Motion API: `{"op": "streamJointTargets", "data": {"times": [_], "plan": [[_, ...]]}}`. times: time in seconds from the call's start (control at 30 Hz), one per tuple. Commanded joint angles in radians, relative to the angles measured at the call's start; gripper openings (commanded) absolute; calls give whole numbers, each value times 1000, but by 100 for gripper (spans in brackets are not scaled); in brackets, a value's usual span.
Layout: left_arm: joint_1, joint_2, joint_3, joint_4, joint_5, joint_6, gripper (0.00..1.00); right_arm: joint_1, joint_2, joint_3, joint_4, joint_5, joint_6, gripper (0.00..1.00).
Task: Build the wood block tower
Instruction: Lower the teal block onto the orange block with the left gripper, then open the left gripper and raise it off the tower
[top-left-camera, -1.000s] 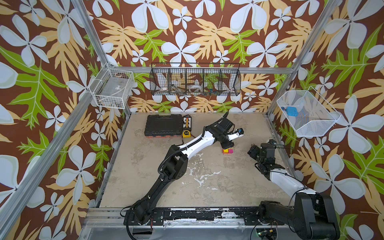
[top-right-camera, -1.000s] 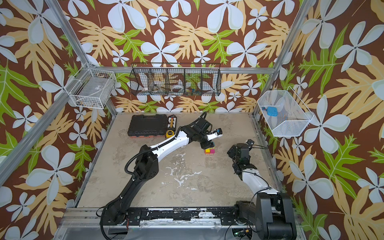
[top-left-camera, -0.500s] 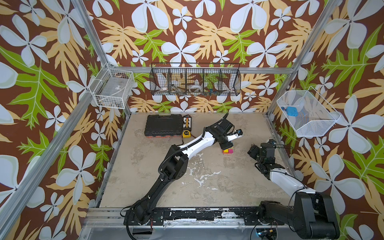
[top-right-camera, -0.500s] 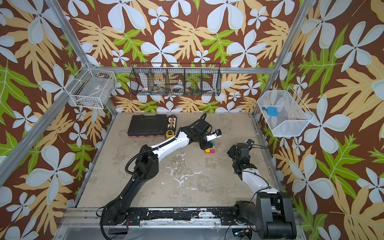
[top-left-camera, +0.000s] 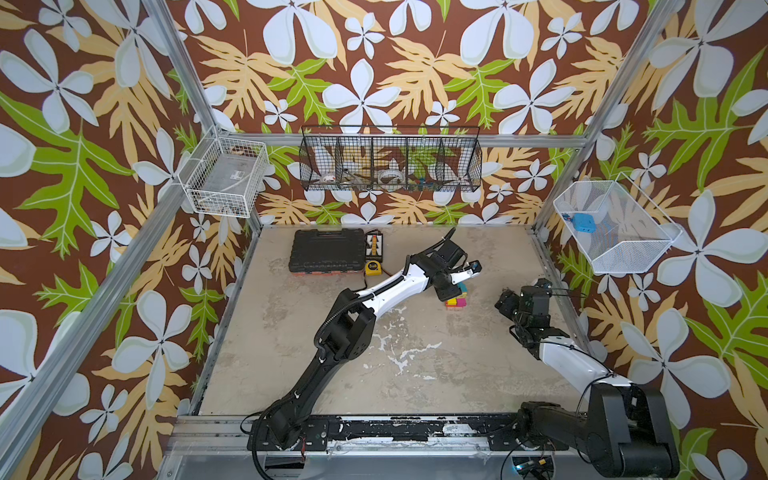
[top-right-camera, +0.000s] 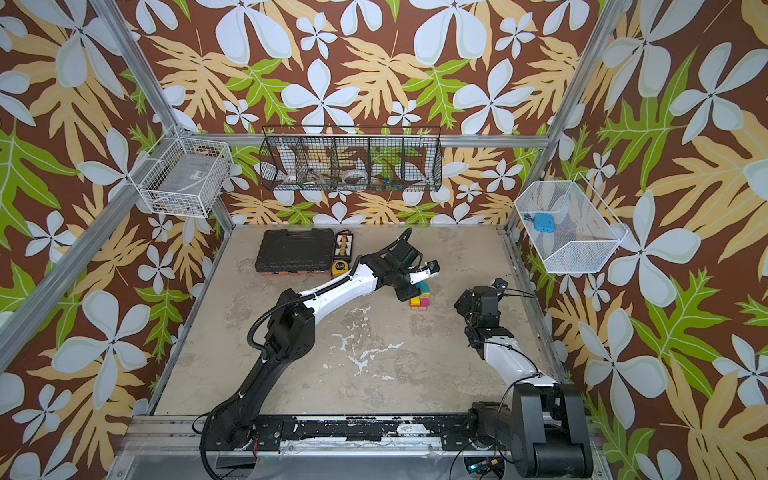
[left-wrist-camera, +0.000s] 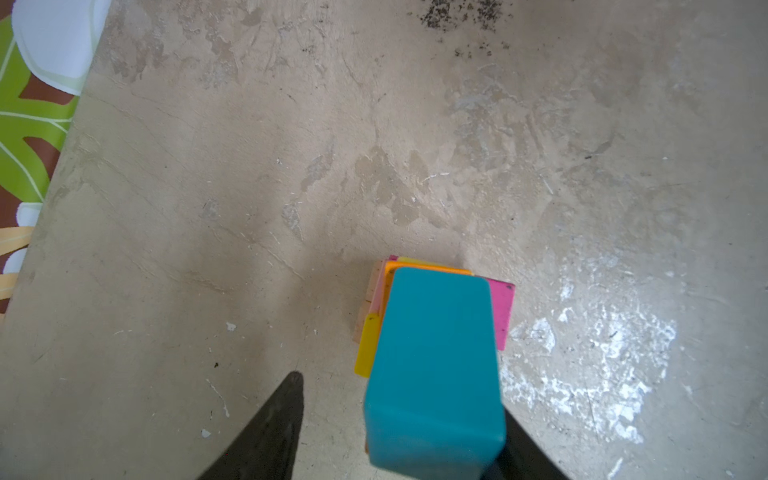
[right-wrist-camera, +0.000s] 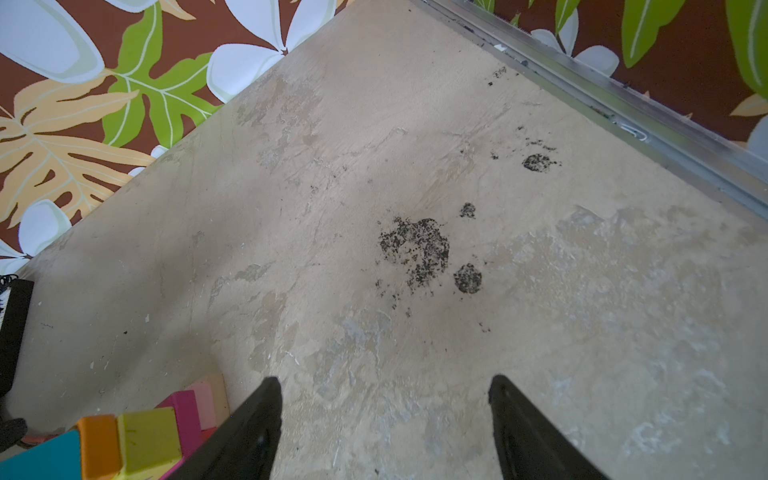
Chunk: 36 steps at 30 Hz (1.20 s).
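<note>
Left wrist view shows the teal wedge (left-wrist-camera: 434, 365) resting on top of the tower (left-wrist-camera: 502, 309), which stands mid-tabletop (left-wrist-camera: 374, 145). My left hand (left-wrist-camera: 405, 386) straddles the wedge with its jaws parted. One finger (left-wrist-camera: 270, 436) is plainly clear of it and the other is half hidden. I judge a straight lift is best, with no sideways drift, because the blocks (left-wrist-camera: 368, 349) below sit skewed. My right hand (right-wrist-camera: 384, 379) hangs open over bare tabletop, well apart.

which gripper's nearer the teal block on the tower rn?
Left. The left gripper straddles the teal block, jaws open, one side visibly clear of it. The right gripper hangs open over bare table, well off to the tower's right in a top view.
</note>
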Motion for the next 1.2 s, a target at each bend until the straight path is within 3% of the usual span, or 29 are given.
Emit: {"op": "streamJointTargets", "data": {"times": [0.0,0.33,0.5,0.53,0.57,0.7,0.8,0.9,1.07,1.17], "plan": [[-3,-14,5,3,-24,12,62,2,1,7,2,-3,-3,78],[-3,-14,13,1,-13,16,63,0,4,9,2,-2,-3,78],[-3,-41,3,-7,80,13,64,0,5,10,0,1,-4,78],[-3,-55,-7,-3,102,9,70,1,7,10,0,1,-3,79],[-3,-76,-24,7,119,-1,99,1,7,12,-1,1,-4,79],[-3,-192,-131,59,217,-38,100,1,-4,8,-1,8,-4,82],[-2,-308,-258,120,276,-68,100,0,-21,4,-3,17,-6,85],[-3,-473,-460,284,255,-154,100,-1,-51,2,-23,18,-20,87],[11,-841,-882,639,9,-412,100,-1,-175,-8,-108,5,-22,93],[78,-1087,-1141,815,-84,-582,100,-3,-231,58,-247,15,-7,93]]}}
